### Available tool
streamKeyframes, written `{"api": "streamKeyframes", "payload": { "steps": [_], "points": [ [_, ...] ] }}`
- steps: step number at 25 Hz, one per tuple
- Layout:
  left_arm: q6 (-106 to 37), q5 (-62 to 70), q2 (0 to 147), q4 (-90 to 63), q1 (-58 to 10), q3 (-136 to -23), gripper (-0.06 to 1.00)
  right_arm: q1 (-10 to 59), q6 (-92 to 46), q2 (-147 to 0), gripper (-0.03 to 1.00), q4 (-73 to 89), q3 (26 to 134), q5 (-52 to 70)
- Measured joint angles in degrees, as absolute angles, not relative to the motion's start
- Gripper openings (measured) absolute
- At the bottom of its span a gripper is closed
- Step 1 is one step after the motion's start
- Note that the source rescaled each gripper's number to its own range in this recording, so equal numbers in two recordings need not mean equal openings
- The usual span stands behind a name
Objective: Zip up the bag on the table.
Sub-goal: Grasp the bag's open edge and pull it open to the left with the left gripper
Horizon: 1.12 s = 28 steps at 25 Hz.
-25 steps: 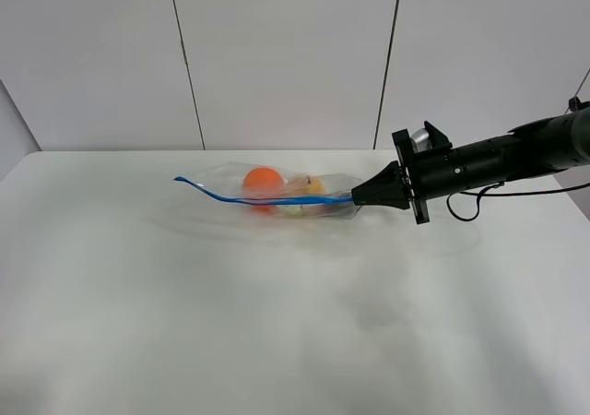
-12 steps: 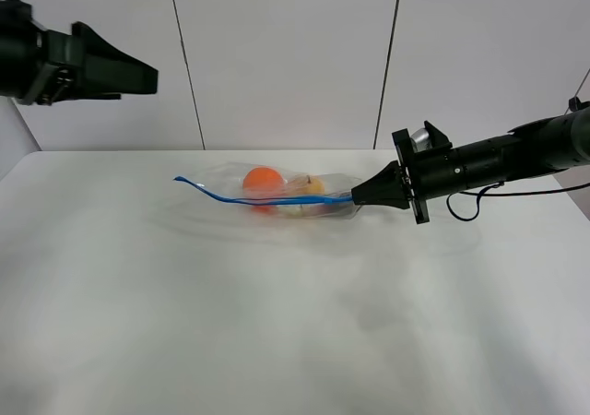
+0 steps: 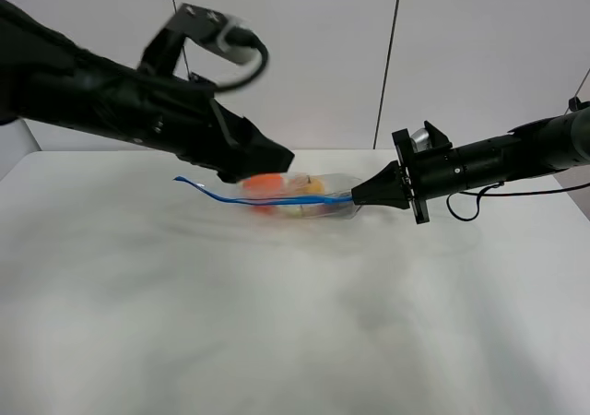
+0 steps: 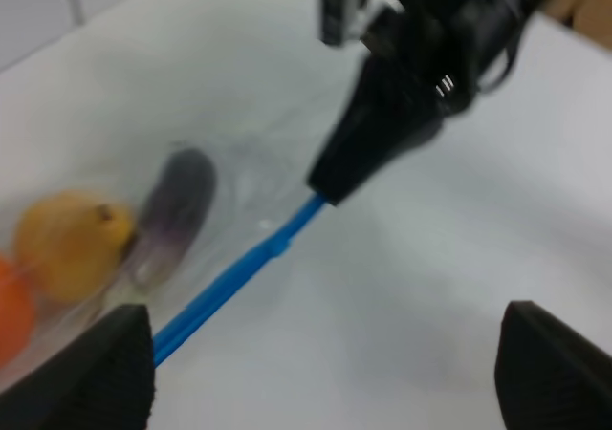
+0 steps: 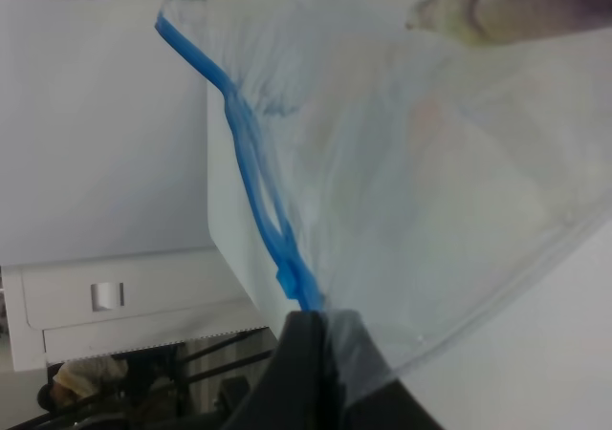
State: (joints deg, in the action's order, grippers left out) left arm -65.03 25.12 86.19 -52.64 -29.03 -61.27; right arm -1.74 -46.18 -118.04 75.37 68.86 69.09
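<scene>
The left gripper [image 3: 275, 162], jaws apart, is now swinging in over the bag [image 3: 309, 192] while the right gripper [image 3: 359, 196] is still pinching the end of its zipper [image 3: 277, 199]

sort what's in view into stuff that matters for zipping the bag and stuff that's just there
Part of the job:
bag, lying on the table
blue zipper strip
right gripper, shut on the bag at the zipper's end
left gripper, open above the bag

Just there:
orange item, yellow item and purple item inside the bag
wall panels
</scene>
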Motion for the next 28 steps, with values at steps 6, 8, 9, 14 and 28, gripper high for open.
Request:
{"api": "streamKeyframes", "payload": {
  "steps": [6, 8, 9, 14, 28],
  "points": [
    [-78.35, 13.61, 93.20, -51.25, -37.33, -61.27, 0.96, -1.74, -46.18, -118.04, 0.00, 75.37, 68.86, 69.09],
    [-81.10, 6.66, 95.39, -51.25, -39.71, -61.27, 0.96, -1.74, -46.12, -118.04, 0.00, 75.37, 68.86, 69.09],
    [-82.19, 3.54, 96.66, -51.25, -40.88, -61.27, 0.96, -1.74, -46.12, -118.04, 0.00, 75.37, 68.86, 69.09],
    [-84.50, -10.77, 102.76, -51.24, -44.92, -61.27, 0.96, -1.74, -46.06, -118.04, 0.00, 75.37, 68.86, 69.09],
    [-84.68, -25.57, 111.98, -51.29, -47.52, -61.27, 0.89, -1.74, -45.62, -118.04, 0.00, 75.42, 68.86, 69.09]
  ]
}}
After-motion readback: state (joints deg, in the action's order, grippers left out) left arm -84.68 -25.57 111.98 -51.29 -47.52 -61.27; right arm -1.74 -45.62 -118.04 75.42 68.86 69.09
